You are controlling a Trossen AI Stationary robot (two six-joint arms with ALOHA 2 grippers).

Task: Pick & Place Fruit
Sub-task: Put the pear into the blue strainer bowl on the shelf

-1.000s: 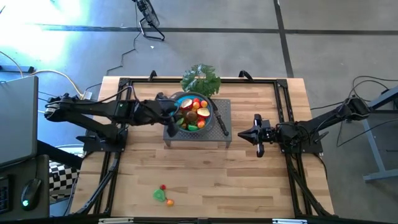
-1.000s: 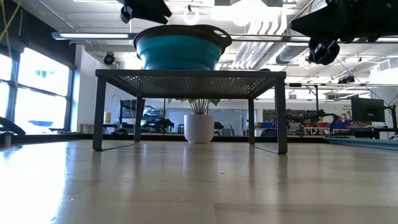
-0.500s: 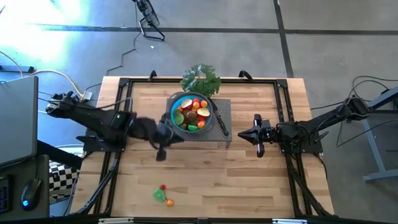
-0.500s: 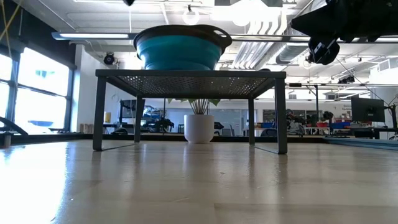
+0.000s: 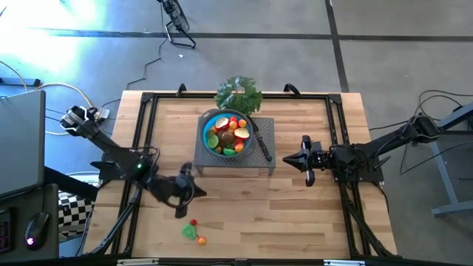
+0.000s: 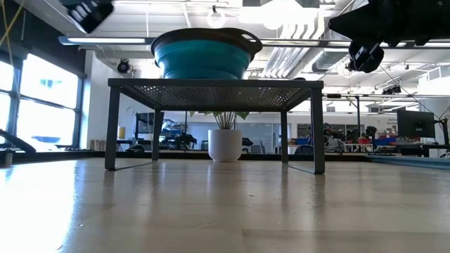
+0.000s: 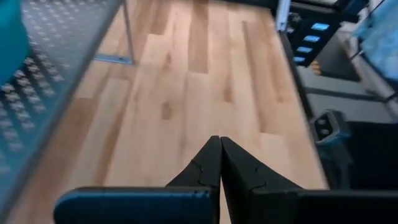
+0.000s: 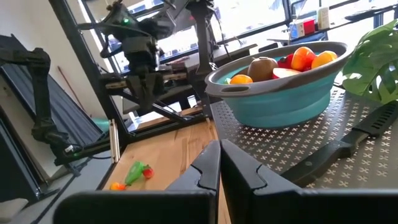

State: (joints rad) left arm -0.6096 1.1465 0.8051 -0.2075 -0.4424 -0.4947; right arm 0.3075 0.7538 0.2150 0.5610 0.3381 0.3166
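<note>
Right, I have the left gripper [image 5: 179,208] out over the bare wood toward the near-left part of the surface [image 5: 295,214], away from the rack. Its jaws are pressed together with nothing between them; my left wrist view shows the two dark tips meeting over plain planks.

The right gripper [image 5: 306,177] waits off the right edge of the rack [image 5: 264,133], jaws likewise closed and empty, tips touching in the right wrist view.

Most of the fruit [image 5: 228,135] sits heaped in the blue bowl [image 5: 205,130], which stands on the grey perforated rack near the far middle of the surface. From the right wrist view I make out orange pieces, a brown one and a cream-and-red slice above the bowl's rim.

Three loose pieces [image 5: 194,231] lie on the wood near the near edge, left of centre: a small red one, a green one and an orange one, close together. The left gripper is well above the table, on their far side, not touching.

A black-handled knife [image 5: 262,145] lies on the rack right of the bowl. A leafy green bunch [image 5: 239,94] sits just behind the bowl at the far edge.
</note>
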